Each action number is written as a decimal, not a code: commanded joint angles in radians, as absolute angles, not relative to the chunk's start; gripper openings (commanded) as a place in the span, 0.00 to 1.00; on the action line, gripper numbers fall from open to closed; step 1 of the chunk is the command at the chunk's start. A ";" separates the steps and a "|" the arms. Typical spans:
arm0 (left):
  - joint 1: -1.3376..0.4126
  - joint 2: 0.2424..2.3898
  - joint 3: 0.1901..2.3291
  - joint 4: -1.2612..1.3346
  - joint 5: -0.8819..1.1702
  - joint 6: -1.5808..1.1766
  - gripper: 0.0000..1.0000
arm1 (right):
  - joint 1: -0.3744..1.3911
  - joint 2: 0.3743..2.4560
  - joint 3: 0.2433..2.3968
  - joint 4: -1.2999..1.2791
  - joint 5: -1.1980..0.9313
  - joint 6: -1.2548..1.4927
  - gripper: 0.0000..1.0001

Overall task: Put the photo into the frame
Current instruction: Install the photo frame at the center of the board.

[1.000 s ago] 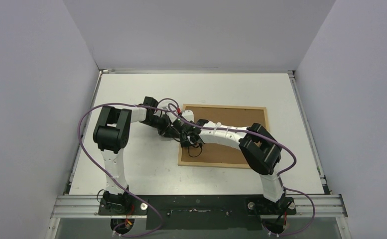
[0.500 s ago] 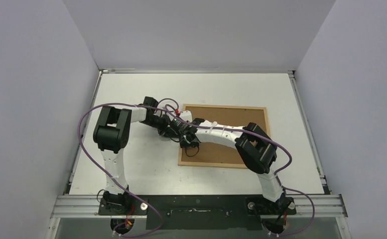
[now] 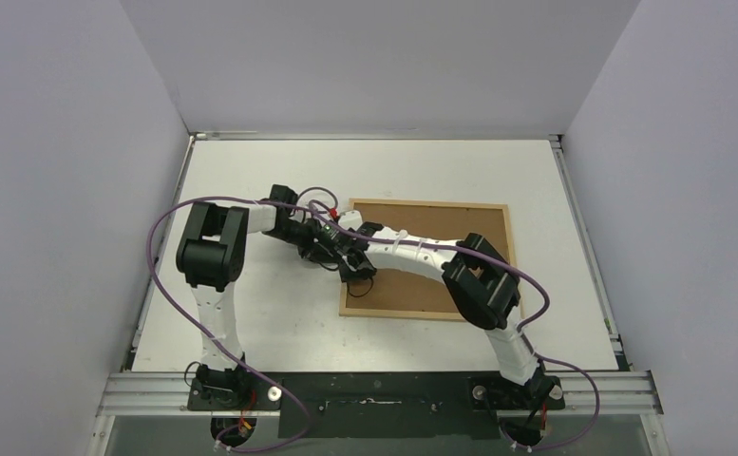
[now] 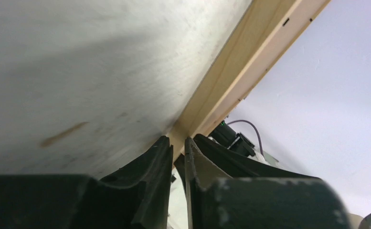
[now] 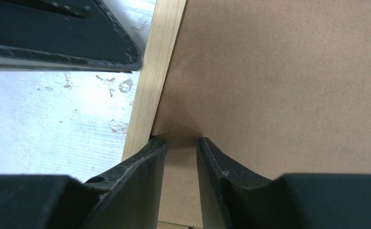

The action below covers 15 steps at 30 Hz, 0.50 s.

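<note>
At the left strip of the frame point(image 3: 428, 203), left gripper point(image 4: 178, 152) nearly closed, grip unclear; right gripper point(image 5: 179, 152) parted on the backing panel point(image 5: 269, 71); photo hidden. Crowded grippers could collide, shifting the frame.

The frame point(image 5: 155, 71) is pale bare wood, matt, with a fine straight grain. Inside the frame, the backing panel point(image 5: 279, 81) is brown hardboard, dull and faintly fibrous. Around the frame, the table point(image 5: 54, 119) is white and matt, scuffed with small marks. At the frame's edge, the right gripper point(image 5: 178, 143) has fingers point(image 5: 135, 176) of dark moulded plastic with a soft sheen. On the near side of the frame runs a rail point(image 3: 156, 389) of silvery metal.
</note>
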<state>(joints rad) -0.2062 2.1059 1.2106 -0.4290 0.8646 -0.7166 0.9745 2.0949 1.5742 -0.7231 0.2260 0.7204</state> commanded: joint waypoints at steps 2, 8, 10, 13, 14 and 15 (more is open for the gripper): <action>-0.154 2.097 1.197 -0.430 0.812 -0.740 0.22 | 0.936 2.024 1.512 -0.627 0.240 0.712 0.37; -0.136 2.066 1.214 -0.412 0.839 -0.766 0.29 | 0.865 1.854 1.491 -0.524 0.295 0.719 0.45; -0.136 2.068 1.225 -0.414 0.837 -0.762 0.30 | 0.833 1.820 1.475 -0.520 0.303 0.729 0.45; -0.137 2.070 1.230 -0.394 0.840 -0.767 0.31 | 0.779 1.803 1.456 -0.514 0.264 0.733 0.46; -0.138 2.071 1.228 -0.381 0.846 -0.766 0.31 | 0.765 1.809 1.462 -0.517 0.238 0.728 0.46; -0.139 2.070 1.227 -0.368 0.853 -0.763 0.31 | 0.756 1.820 1.476 -0.519 0.215 0.715 0.46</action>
